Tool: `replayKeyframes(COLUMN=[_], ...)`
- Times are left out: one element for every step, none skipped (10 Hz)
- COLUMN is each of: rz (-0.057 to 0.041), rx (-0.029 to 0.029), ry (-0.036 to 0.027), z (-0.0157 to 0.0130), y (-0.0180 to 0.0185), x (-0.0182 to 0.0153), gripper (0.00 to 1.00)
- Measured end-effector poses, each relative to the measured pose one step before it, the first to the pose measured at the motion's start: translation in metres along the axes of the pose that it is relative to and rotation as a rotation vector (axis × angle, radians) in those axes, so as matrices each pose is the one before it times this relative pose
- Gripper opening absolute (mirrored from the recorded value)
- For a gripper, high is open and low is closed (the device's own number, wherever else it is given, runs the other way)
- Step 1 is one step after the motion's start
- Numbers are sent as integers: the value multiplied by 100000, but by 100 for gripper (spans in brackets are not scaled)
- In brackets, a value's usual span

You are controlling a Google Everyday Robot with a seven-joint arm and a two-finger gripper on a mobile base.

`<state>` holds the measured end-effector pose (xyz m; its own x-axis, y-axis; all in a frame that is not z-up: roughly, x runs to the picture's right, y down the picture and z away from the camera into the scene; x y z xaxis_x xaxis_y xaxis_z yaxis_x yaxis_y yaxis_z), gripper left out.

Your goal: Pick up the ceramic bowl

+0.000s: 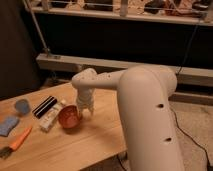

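The ceramic bowl is small, round, glossy and reddish-orange. It sits on the wooden table near its middle. My gripper hangs from the white arm and points down at the bowl's right rim, touching or just above it. The arm's wrist hides part of the gripper.
Left of the bowl lie a white packet, a black striped bar, a blue-grey round object, a blue sponge and an orange-handled brush. A dark wall and metal rails stand behind the table.
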<state>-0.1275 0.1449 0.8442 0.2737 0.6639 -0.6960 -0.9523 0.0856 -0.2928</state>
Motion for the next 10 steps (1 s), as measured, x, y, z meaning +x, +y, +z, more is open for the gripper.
replayKeyframes(rz=[-228,46,48,-21,109,323,29,-621,-638,-375], rx=[-1783,-733,-242,-394,-184,-286,-67,159,164,195], ry=[567,443,393,746,390,300,-294,-535,-1640,-1815], z=[336,113,70,33,-39,-238,-613,-776,-1319,-1294], y=[54,-138,-100,-24,15,-50,-38,91,114,64], x=[16,10,23,11,-7,-42,-148,-108,-247,-234], gripper=[23,13,6,0,0,0,0,0,0,0])
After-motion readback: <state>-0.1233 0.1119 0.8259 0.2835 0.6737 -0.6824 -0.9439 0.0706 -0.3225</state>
